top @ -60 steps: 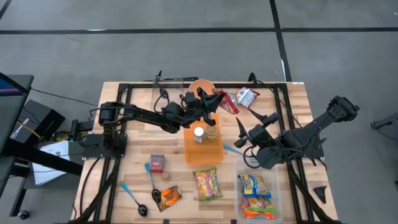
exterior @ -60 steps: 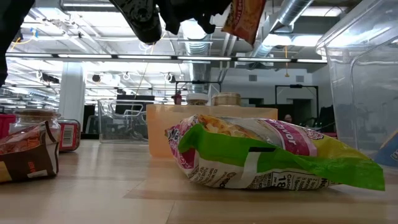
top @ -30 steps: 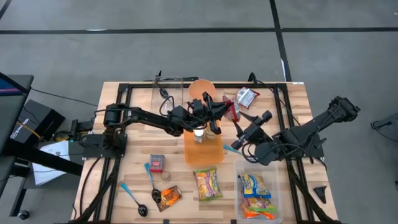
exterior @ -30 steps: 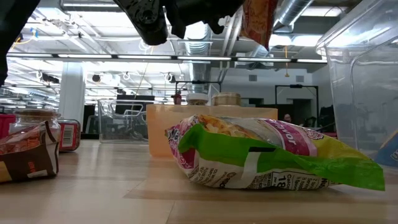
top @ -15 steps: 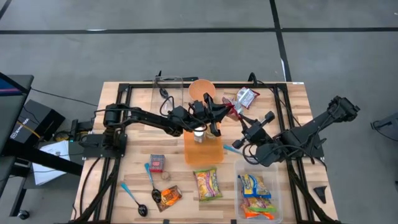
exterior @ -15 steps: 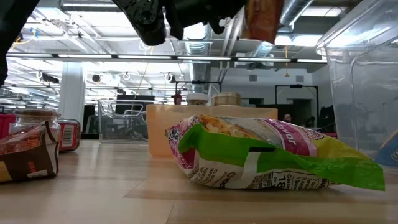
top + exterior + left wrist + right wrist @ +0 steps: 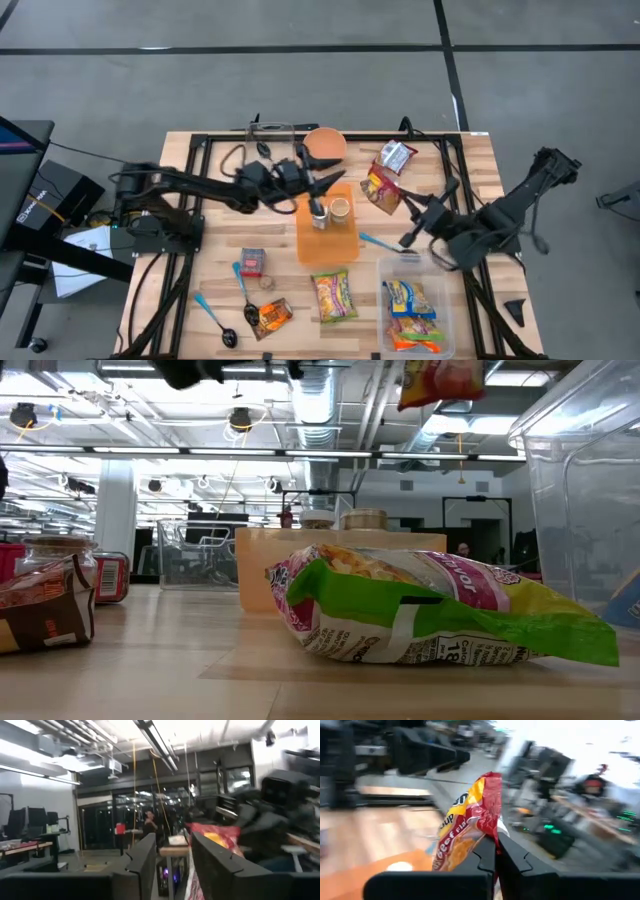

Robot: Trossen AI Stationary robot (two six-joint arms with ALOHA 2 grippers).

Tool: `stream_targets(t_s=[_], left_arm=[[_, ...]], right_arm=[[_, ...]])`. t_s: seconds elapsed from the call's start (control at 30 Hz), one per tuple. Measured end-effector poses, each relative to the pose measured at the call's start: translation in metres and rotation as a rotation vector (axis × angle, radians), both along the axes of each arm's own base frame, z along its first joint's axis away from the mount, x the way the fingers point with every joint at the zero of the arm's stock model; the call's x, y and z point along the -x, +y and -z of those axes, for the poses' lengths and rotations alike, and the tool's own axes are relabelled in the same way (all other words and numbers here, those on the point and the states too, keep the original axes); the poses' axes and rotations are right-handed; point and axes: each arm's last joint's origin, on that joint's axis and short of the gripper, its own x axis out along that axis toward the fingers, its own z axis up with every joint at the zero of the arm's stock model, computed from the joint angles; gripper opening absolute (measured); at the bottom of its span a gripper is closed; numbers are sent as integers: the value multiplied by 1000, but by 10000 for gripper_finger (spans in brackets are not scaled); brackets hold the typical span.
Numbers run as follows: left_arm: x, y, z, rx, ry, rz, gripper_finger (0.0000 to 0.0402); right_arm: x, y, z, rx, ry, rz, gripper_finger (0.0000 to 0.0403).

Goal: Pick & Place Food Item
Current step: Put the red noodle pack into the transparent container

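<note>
The left arm has pulled back over the tabletop [image 7: 470, 150], its claw [image 7: 325, 180] released. The right claw [image 7: 413, 207] now pinches the red snack packet [image 7: 382, 190] aloft: handover done, placing remains.

I see the red and yellow snack packet [image 7: 381, 190] hanging in the air, pinched by one edge in the right gripper [image 7: 496, 851], its printed face crumpled. It's just beside the orange tray [image 7: 327, 247], near the orange bowl [image 7: 325, 143].
</note>
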Motion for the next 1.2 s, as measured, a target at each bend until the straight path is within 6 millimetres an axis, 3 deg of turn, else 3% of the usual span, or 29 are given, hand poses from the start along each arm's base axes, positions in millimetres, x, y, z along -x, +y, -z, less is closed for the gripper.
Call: stream_targets(t_s=[0.23,0.5,0.67,1.03,1.2], left_arm=[[62,-3,-5,-46,83,30,143],[115,-7,-2,-46,23,58,142],[127,-8,9,-19,30,69,141],[128,-17,26,32,73,128,140],[128,-23,26,23,75,155,140]], right_arm=[[27,-4,-11,-61,258,-484,1],[33,8,-35,-283,460,-547,0],[27,38,-43,-384,503,-598,0],[38,87,-7,-492,542,-435,0],[42,100,20,-488,561,-340,0]])
